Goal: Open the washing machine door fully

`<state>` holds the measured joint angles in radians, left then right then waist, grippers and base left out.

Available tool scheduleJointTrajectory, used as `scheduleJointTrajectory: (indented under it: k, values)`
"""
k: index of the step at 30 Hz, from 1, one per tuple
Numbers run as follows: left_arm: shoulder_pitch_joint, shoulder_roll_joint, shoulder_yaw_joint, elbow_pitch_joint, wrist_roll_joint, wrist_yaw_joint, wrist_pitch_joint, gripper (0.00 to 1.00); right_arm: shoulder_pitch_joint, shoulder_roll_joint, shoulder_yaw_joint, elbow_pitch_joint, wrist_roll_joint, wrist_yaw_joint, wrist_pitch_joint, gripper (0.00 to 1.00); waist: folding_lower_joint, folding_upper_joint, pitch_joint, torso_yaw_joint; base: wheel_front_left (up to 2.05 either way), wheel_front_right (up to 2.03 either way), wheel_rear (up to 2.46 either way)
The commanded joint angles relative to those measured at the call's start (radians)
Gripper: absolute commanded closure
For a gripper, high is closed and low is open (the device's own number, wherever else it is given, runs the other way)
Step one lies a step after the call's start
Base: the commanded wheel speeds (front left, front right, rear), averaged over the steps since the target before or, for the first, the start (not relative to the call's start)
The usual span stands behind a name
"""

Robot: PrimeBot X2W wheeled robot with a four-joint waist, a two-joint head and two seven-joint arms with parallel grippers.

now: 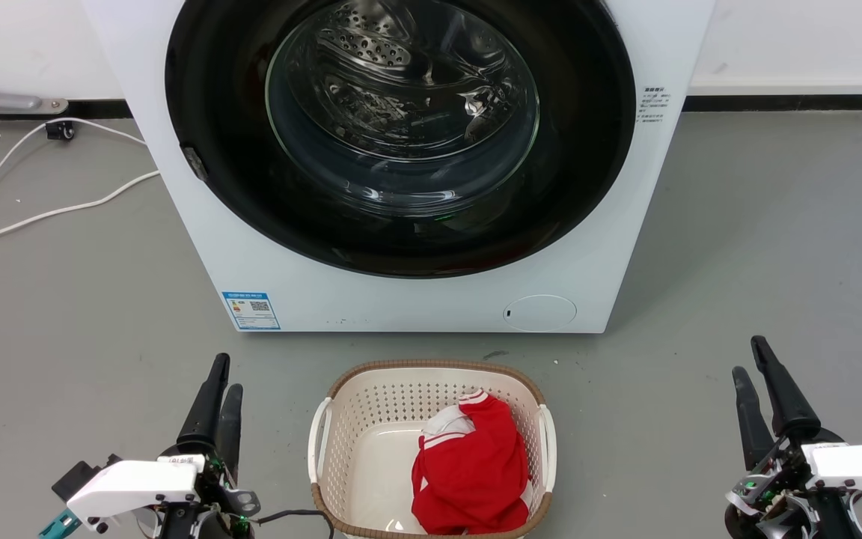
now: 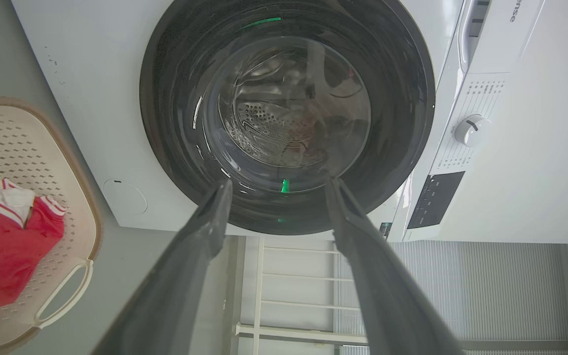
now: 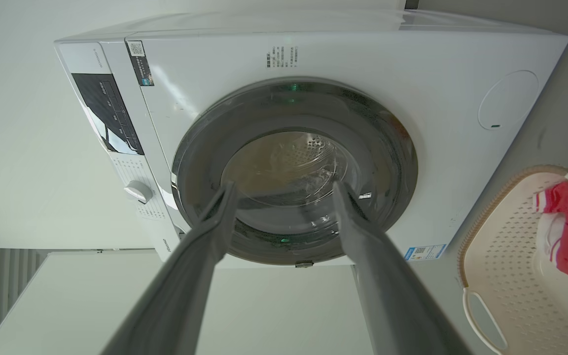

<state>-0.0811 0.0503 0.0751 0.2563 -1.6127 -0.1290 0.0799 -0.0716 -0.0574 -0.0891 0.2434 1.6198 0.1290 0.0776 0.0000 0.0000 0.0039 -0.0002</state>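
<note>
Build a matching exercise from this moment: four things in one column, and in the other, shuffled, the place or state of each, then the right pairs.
Column one
1. washing machine door
2. red garment
3. blue sticker
4. white cable

Column two
A. lying on the floor, on the robot's left of the washing machine
B. low on the washing machine's front, at its left corner
C. shut
D. inside the laundry basket

Pairs: 1-C; 2-D; 3-B; 4-A
</note>
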Motion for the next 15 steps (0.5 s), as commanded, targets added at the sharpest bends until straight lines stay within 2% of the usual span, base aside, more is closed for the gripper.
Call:
scheduleJointTrajectory:
  k: [1, 9, 15]
  values:
    - [-0.027, 0.004, -0.008, -0.028, 0.009, 0.0, -0.012, 0.0, -0.013, -0.002, 0.005, -0.032, 0.002, 0.0, -0.012, 0.0, 0.0, 0.0, 0.001, 0.0, 0.0, 0.0, 0.0]
    - [-0.029, 0.004, -0.01, -0.071, 0.058, -0.001, -0.049, 0.0, -0.004, -0.001, 0.018, -0.067, -0.052, 0.001, -0.05, 0.0, 0.0, 0.0, 0.001, 0.0, 0.0, 0.0, 0.0]
    - [-0.032, 0.003, -0.002, -0.116, 0.159, -0.001, -0.075, 0.0, -0.004, 0.0, 0.01, -0.113, -0.192, 0.001, -0.075, 0.0, 0.0, 0.0, 0.002, 0.0, 0.0, 0.0, 0.0]
